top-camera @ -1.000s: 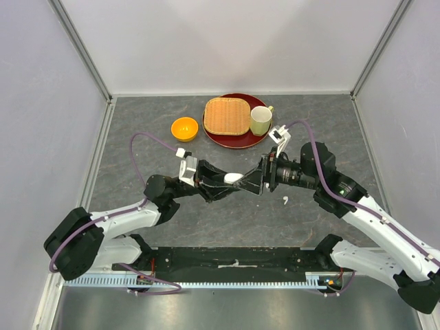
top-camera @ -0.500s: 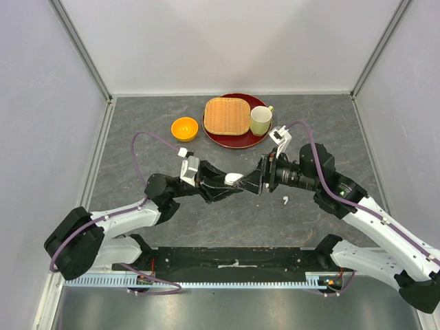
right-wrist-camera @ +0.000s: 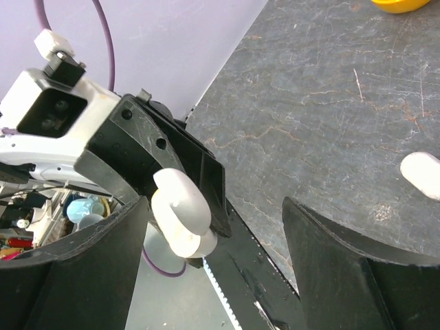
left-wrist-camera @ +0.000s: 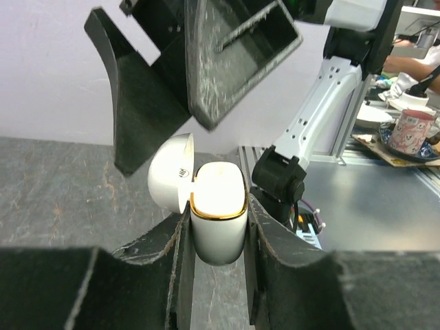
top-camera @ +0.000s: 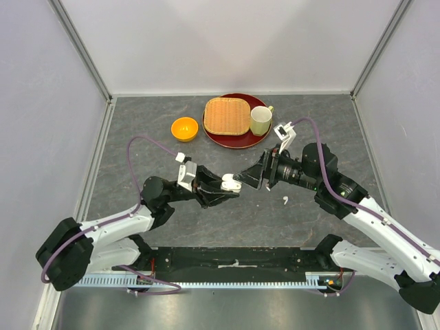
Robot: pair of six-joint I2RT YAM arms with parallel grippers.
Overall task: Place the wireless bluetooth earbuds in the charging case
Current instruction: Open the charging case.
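My left gripper (top-camera: 224, 187) is shut on the white charging case (top-camera: 228, 183) and holds it above the table. In the left wrist view the case (left-wrist-camera: 217, 210) stands upright between my fingers (left-wrist-camera: 172, 240), with a gold rim and its lid (left-wrist-camera: 170, 182) swung open to the left. Its inside is washed out by glare. My right gripper (top-camera: 246, 177) is open and empty, its tips just right of the case. The right wrist view shows the case (right-wrist-camera: 180, 213) between the open right fingers (right-wrist-camera: 96, 254). One white earbud (top-camera: 285, 200) lies on the table under the right arm.
An orange bowl (top-camera: 184, 128) stands at the back left. A red plate (top-camera: 227, 137) carries a wicker basket (top-camera: 227, 115) and a pale cup (top-camera: 260, 120). A small white rounded piece (right-wrist-camera: 421, 175) lies on the table in the right wrist view.
The left gripper has drawn back a little to the left and nearer with the case. The right gripper has stayed open by the case.
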